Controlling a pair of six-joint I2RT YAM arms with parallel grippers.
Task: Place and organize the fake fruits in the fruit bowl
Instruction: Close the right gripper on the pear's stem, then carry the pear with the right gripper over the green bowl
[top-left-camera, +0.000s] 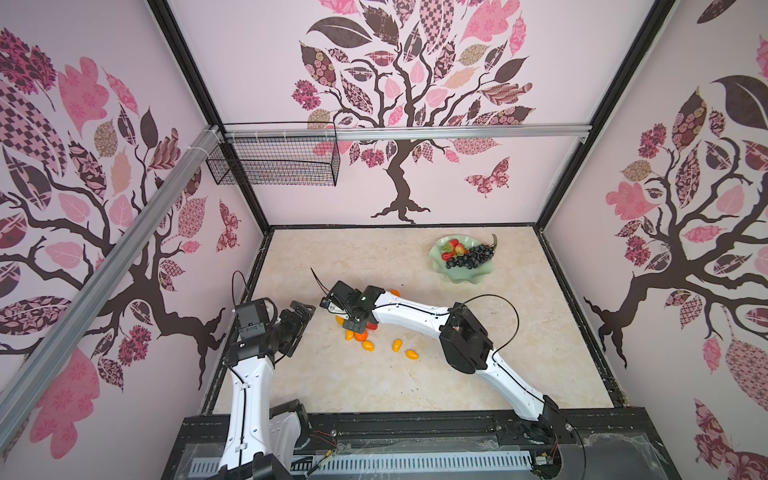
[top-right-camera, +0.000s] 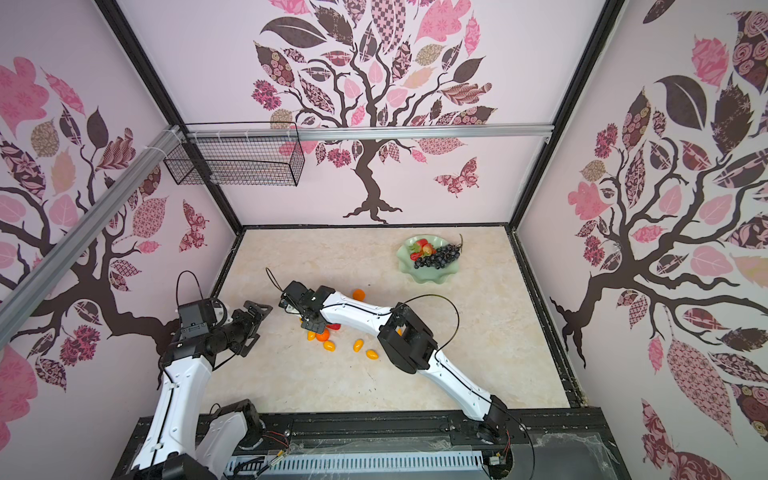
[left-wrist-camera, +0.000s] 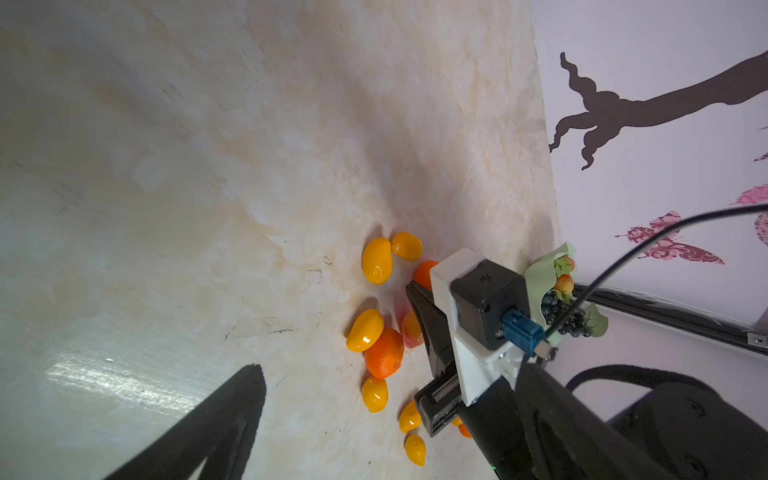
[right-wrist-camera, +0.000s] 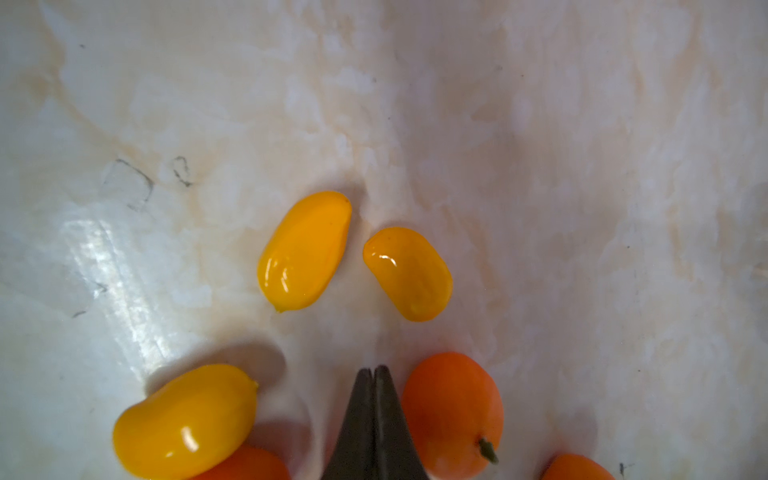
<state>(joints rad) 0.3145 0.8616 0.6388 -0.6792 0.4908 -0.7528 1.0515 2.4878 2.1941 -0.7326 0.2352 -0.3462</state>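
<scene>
**Bowl part filled, citrus loose**

Left of the counter's middle, kumquats (top-left-camera: 368, 345) and tangerines (top-left-camera: 360, 336) lie in a tight cluster, with a strawberry (top-left-camera: 372, 325) half under the right arm. Toward the far right corner, the bowl (top-left-camera: 461, 276) holds strawberries (top-left-camera: 453, 248) and the grape bunch (top-left-camera: 473, 254). Most of the work remains.

The left pincer (top-left-camera: 299, 326) hangs open and empty near the left edge. The right pincer (right-wrist-camera: 374, 374) is closed on nothing, its tips between a kumquat and a tangerine. Touching fruits crowd any grasp. The wire basket (top-left-camera: 274, 160) hangs on the wall, out of the way.
</scene>
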